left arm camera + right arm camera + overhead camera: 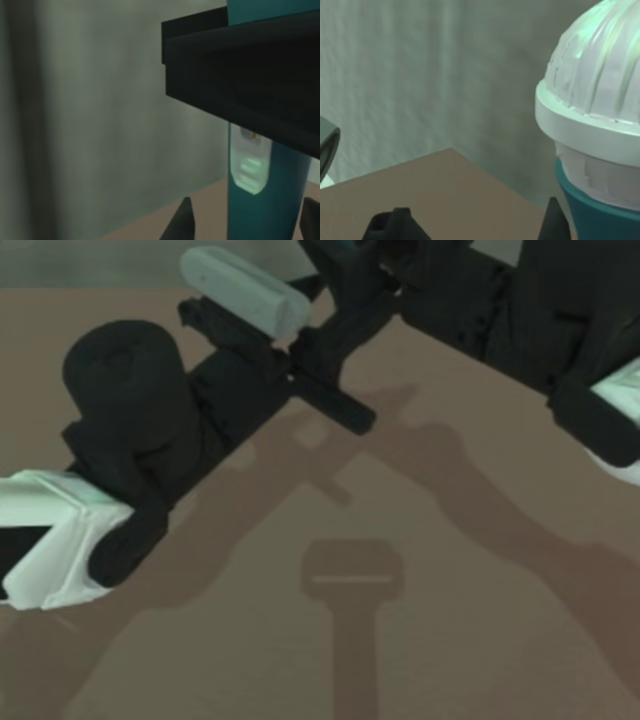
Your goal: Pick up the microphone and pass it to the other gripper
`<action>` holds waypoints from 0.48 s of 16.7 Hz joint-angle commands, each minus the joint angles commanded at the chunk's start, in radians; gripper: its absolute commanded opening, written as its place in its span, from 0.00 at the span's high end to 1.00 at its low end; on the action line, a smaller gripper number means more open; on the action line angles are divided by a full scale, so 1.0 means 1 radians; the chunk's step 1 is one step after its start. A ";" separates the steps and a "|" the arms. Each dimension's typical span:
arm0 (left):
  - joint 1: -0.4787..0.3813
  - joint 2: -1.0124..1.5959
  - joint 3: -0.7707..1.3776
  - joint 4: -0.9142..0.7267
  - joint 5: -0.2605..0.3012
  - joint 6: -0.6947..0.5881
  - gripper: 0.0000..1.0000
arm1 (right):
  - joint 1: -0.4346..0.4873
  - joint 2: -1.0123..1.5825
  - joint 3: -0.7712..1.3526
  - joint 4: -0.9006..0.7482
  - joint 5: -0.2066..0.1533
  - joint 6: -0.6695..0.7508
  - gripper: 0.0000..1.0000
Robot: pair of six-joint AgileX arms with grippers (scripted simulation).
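The microphone stands upright above the table where the two grippers meet. Its teal handle (260, 205) with the white label (247, 165) lies between the fingers (184, 222) of my left gripper (247, 227), which is open, with a gap showing on one side. A black finger (240, 85) of my right gripper (340, 315) crosses the handle higher up. In the right wrist view the pale ribbed head (600, 75) rises right beside one right finger (554, 220); the other stands well to the left. The right gripper looks open beside the handle below the head. From above, the microphone is hidden under the grippers.
The brown table (450, 590) lies well below both raised arms and carries their shadows. A grey-green wall (100, 100) stands behind it. My left arm's white link (50, 530) is at the near left, my right arm's (620, 400) at the far right.
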 joint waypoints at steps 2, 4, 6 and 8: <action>0.000 0.000 0.000 0.000 0.000 0.000 0.02 | 0.000 0.000 0.000 0.000 0.000 0.000 1.00; 0.000 0.000 0.000 0.000 0.000 0.000 0.00 | 0.000 0.000 0.000 0.000 0.000 0.000 1.00; 0.000 0.000 0.000 0.000 0.000 0.000 0.00 | 0.000 0.000 0.000 0.000 0.000 0.000 1.00; 0.000 0.000 0.000 0.000 0.000 0.000 0.00 | 0.000 0.000 0.000 0.000 0.000 0.000 1.00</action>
